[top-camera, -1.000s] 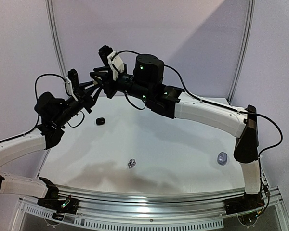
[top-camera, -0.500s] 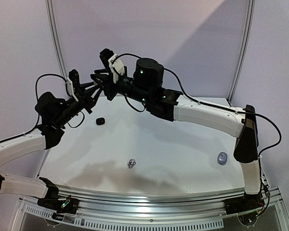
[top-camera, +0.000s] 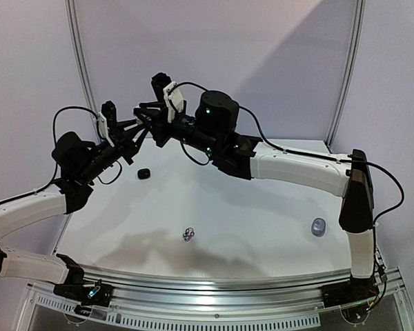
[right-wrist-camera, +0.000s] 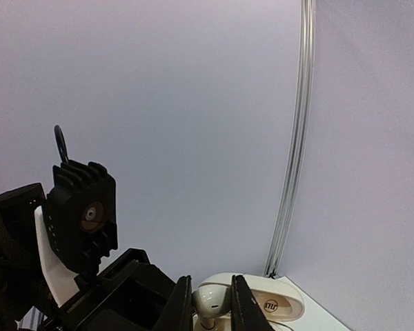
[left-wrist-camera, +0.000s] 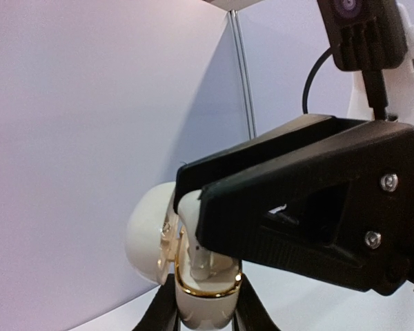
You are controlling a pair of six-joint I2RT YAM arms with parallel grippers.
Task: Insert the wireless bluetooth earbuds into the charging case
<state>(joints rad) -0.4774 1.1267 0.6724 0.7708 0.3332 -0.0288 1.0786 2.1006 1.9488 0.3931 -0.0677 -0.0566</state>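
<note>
- Left wrist view: left hand (left-wrist-camera: 205, 307) clenched on the open white case (left-wrist-camera: 146, 238), raised off the desk (top-camera: 262, 207).
- Right hand (right-wrist-camera: 212, 307) pinches a white earbud (right-wrist-camera: 208, 295), stem at the white case's opening.
- Black case (top-camera: 144, 174) lies on the desk below the white case.
- Loose earbuds (top-camera: 188, 235) and blue-grey case (top-camera: 319, 227) lie well apart from it.
</note>
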